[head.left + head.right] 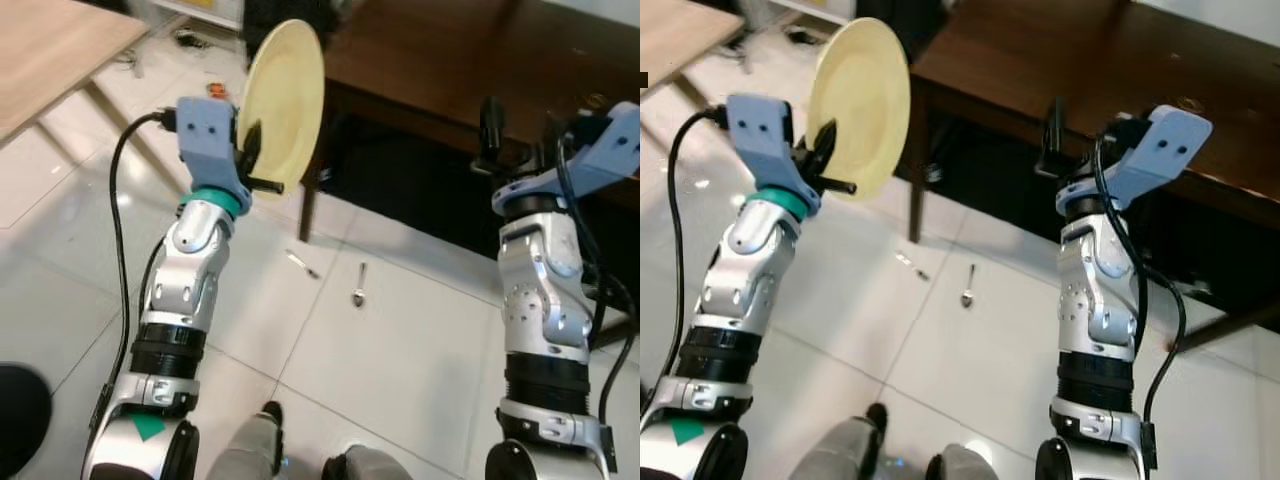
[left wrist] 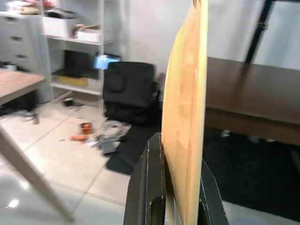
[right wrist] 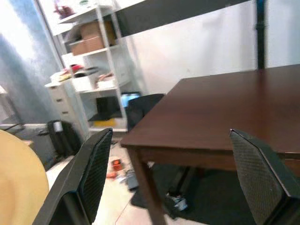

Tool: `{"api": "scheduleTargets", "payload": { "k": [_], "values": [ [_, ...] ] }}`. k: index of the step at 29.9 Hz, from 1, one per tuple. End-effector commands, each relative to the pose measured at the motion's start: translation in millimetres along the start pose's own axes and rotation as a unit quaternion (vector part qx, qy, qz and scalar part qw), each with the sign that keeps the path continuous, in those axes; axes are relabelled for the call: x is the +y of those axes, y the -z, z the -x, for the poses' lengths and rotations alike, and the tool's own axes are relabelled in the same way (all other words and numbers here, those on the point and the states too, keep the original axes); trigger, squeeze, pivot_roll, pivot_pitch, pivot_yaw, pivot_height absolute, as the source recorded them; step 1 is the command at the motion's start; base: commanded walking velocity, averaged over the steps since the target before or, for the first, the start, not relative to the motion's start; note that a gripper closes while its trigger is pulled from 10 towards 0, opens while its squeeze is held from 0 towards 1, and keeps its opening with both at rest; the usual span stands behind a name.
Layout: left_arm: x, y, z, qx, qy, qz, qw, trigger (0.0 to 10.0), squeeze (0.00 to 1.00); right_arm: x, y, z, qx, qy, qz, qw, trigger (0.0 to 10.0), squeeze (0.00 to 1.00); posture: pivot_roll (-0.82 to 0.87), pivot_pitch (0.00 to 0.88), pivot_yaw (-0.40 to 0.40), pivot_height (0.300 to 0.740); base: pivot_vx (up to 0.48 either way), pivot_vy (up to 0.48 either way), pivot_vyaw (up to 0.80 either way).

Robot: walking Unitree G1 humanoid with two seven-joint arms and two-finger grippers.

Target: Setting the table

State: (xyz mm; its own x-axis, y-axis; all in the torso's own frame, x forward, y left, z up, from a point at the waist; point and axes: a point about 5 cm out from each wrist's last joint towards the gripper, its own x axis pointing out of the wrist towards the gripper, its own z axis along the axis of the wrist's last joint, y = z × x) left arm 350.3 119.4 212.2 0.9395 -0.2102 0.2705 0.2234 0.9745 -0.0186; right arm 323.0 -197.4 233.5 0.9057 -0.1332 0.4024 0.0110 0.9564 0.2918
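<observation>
Both arms raised — left gripper (image 1: 250,160) clamps plate (image 1: 285,95) upright, right gripper (image 3: 173,178) fingers apart.

The dark table (image 1: 450,60) top lies bare ahead — its leg (image 1: 310,200) and floor-strewn spoon (image 1: 359,285) stand below.

Glossy white tiled floor (image 1: 400,350) underfoot, catching the light. A dark brown wooden tabletop (image 1: 1120,70) spreads ahead of the right tool (image 3: 173,178), black rug (image 1: 400,190) beneath it. A pale wooden table (image 1: 50,50) stands off beyond the left tool (image 2: 176,206). White metal shelving (image 3: 98,61) lines the white wall (image 3: 197,51).
</observation>
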Motion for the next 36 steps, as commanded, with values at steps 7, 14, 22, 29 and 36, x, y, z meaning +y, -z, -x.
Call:
{"api": "scheduleTargets", "payload": {
  "k": [7,14,22,29,36],
  "values": [
    [-2.7,2.9,-0.6,0.007,0.004,0.000,1.000,10.0,0.00,-6.4,2.7,1.8,0.007,0.011,0.001,1.000,10.0,0.00,0.10,0.033,0.000,0.740,0.000,0.000,0.80],
    [-2.7,2.6,-1.1,0.007,0.002,0.000,1.000,10.0,0.00,-6.5,2.2,1.6,0.006,0.011,0.001,1.000,10.0,0.00,0.10,0.035,-0.001,0.740,0.000,0.000,0.80],
    [-1.9,2.7,-1.1,0.009,-0.002,-0.002,1.000,10.0,0.00,-6.3,1.8,1.3,0.006,0.010,0.000,1.000,10.0,0.00,0.10,0.039,-0.002,0.740,0.000,0.000,0.80],
    [-1.6,3.8,-1.1,0.012,-0.005,-0.005,1.000,10.0,0.00,-6.0,2.0,1.4,0.007,0.010,-0.001,1.000,10.0,0.00,0.10,0.042,-0.002,0.740,0.000,0.000,0.80],
    [-1.3,4.1,-1.5,0.013,-0.008,-0.006,1.000,10.0,0.00,-6.9,1.9,1.7,0.007,0.013,-0.001,1.000,10.0,0.00,0.10,0.044,-0.003,0.740,0.000,0.000,0.80]
  ]
}}
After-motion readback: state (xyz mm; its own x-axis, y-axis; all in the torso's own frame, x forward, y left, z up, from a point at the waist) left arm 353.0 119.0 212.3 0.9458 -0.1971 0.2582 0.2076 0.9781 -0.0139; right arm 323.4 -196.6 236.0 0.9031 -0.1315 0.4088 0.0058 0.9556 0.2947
